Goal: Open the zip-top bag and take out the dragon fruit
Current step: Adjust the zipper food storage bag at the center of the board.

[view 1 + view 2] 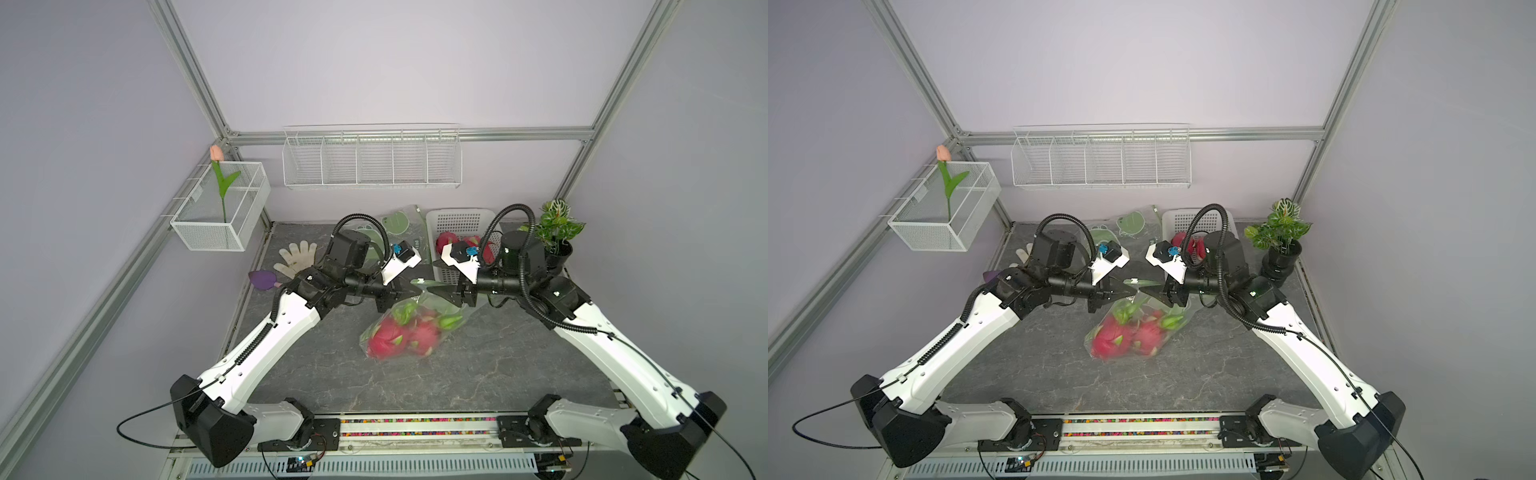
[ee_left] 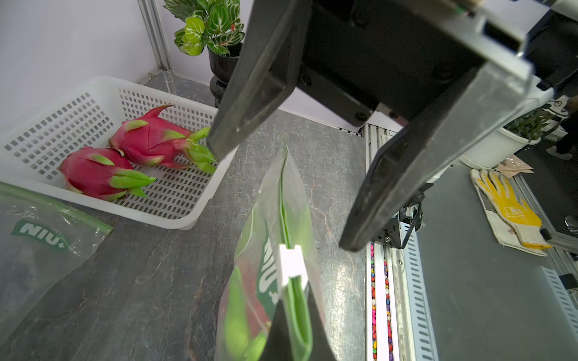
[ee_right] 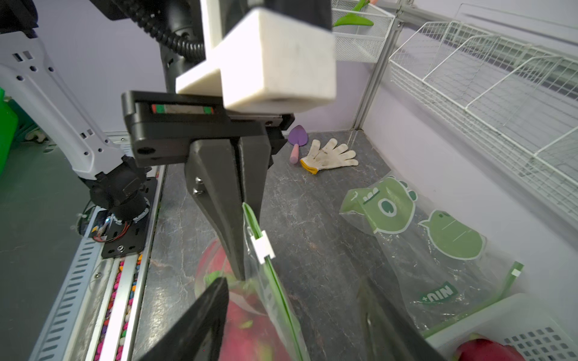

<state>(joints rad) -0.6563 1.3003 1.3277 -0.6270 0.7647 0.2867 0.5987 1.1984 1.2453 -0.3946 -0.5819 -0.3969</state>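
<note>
Left end effector (image 2: 294,309) is pressed together, pinching the green zip edge of the zip-top bag (image 1: 415,326) at one corner and holding that edge up. Right end effector (image 2: 281,198) is spread wide, its two black fingers straddling the same edge without touching it, so nothing is gripped there. Between them sits the white slider (image 2: 292,265), a small hard clip riding the zip rail close to the pinched corner. Beyond it the seal looks shut.

Now the handling. The bag is thin clear film with green print: floppy, slick, and likely to crumple or slip out of a loose pinch. Its stiffest parts are the rail and that slider, so that is where I'd take hold, using the pinched corner as the anchor. Two dragon fruit (image 1: 388,340) weigh down the belly of the bag, which seems to rest on the grey stone-patterned worktop (image 1: 478,374). That weight should help pull the film taut. The fruit look firm, oval and smooth-skinned, with bendy green-tipped scales, so grip across the body, not by a scale.

Further out, two more dragon fruit (image 2: 147,142) lie in the white perforated plastic basket (image 2: 175,218), beside a flat empty bag (image 3: 438,250).
</note>
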